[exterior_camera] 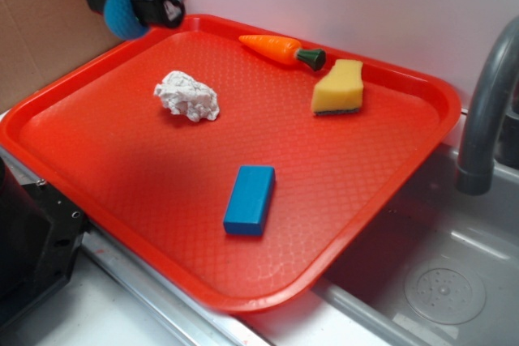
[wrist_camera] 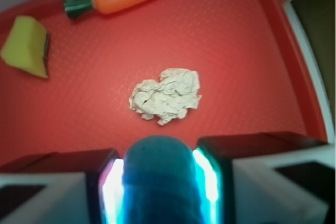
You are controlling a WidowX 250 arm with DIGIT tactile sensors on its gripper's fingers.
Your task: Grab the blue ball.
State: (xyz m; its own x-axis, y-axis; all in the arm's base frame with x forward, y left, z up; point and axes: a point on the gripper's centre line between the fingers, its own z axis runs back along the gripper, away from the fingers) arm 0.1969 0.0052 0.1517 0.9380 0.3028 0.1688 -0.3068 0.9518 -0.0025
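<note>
The blue ball [exterior_camera: 123, 12] hangs in the air above the far left corner of the red tray [exterior_camera: 97, 160], held between the fingers of my gripper [exterior_camera: 130, 6]. In the wrist view the ball [wrist_camera: 160, 179] fills the gap between the two black fingers [wrist_camera: 73, 166], which press against its sides, so my gripper [wrist_camera: 160, 182] is shut on it. The ball looks teal-blue and squeezed into a tall rounded shape. It is lifted clear of the tray floor [wrist_camera: 247, 77].
On the tray lie a crumpled white lump [exterior_camera: 188, 96], an orange toy carrot [exterior_camera: 280, 49], a yellow sponge [exterior_camera: 339, 87] and a flat blue block [exterior_camera: 249, 199]. A grey faucet [exterior_camera: 485, 103] and a sink [exterior_camera: 438, 281] stand to the right. A brown cardboard wall [exterior_camera: 40, 30] is at the left.
</note>
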